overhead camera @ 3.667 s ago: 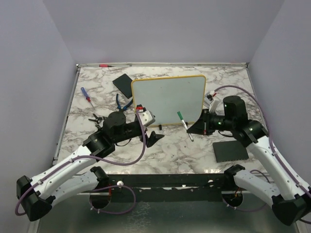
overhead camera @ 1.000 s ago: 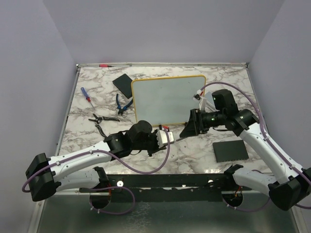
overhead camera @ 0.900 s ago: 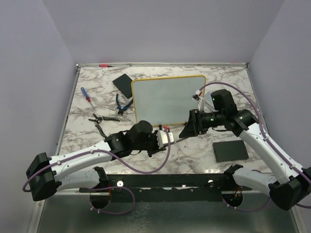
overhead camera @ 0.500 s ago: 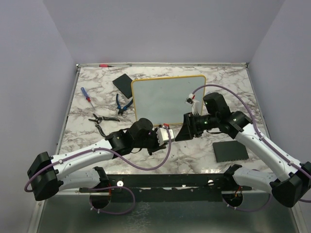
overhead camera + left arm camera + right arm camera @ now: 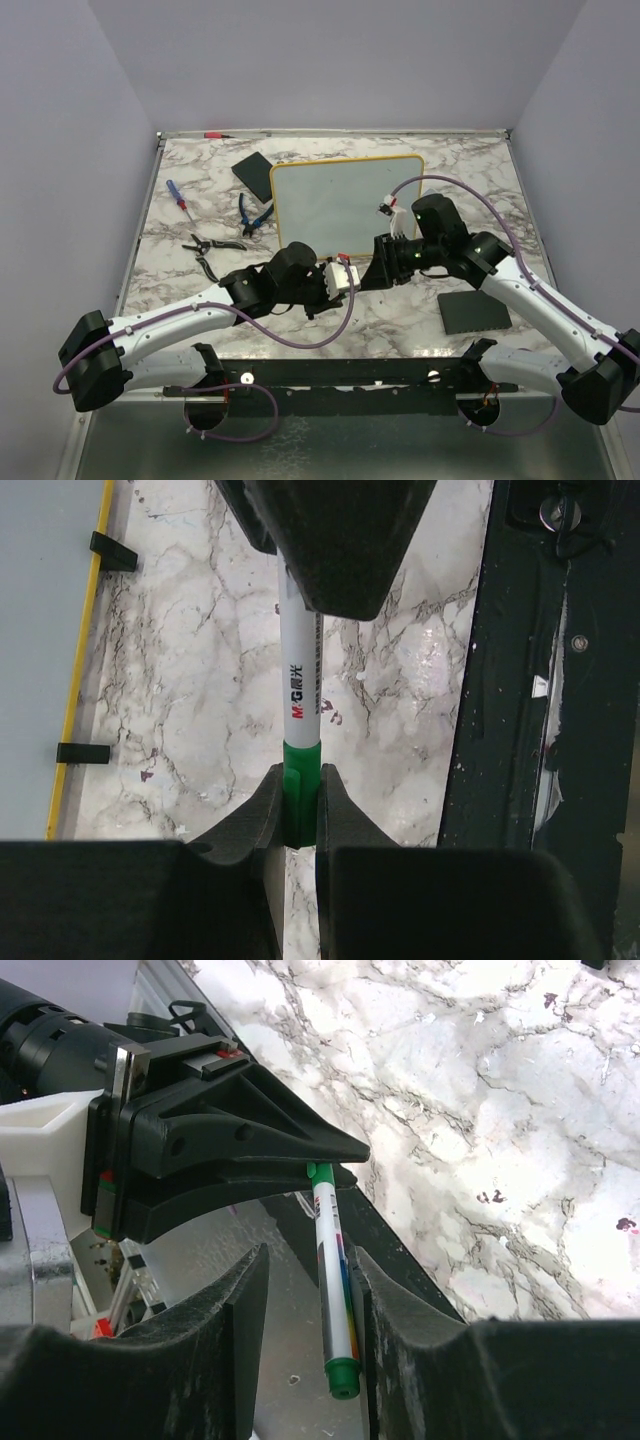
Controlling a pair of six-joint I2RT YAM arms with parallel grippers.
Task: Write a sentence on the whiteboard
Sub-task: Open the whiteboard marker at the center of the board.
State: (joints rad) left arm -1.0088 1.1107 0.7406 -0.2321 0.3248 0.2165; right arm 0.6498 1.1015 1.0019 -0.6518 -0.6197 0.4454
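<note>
Pinching the green end of the marker point(image 5: 300, 680), my left claw point(image 5: 300, 792) is pressed tight on it. The white barrel sticks straight out past my fingertips, above the marble table point(image 5: 190, 680). My right claw point(image 5: 312, 1280) meets it head-on, spread, with one finger on each side of the barrel. One finger point(image 5: 200, 1360) stands clearly apart from it. The other is just beside the barrel or touching it; I cannot tell which. As far as I can see, only my left claw grips the marker.

From above, my two claws come together tip to tip near the middle of the table, toward its near edge.

The whiteboard point(image 5: 345, 200) sits just beyond them, its yellow frame and two black feet point(image 5: 110, 550) turned toward me. In my left wrist view its edge runs along the left side, near the marker but apart from it.

Left of the whiteboard lie blue pliers point(image 5: 255, 212), with black pliers point(image 5: 205, 245) nearer me and a screwdriver point(image 5: 177, 194) further left. A black pad point(image 5: 255, 172) lies just beside the whiteboard's far left corner. A second pad point(image 5: 473, 310) lies on the right, near my right arm.
</note>
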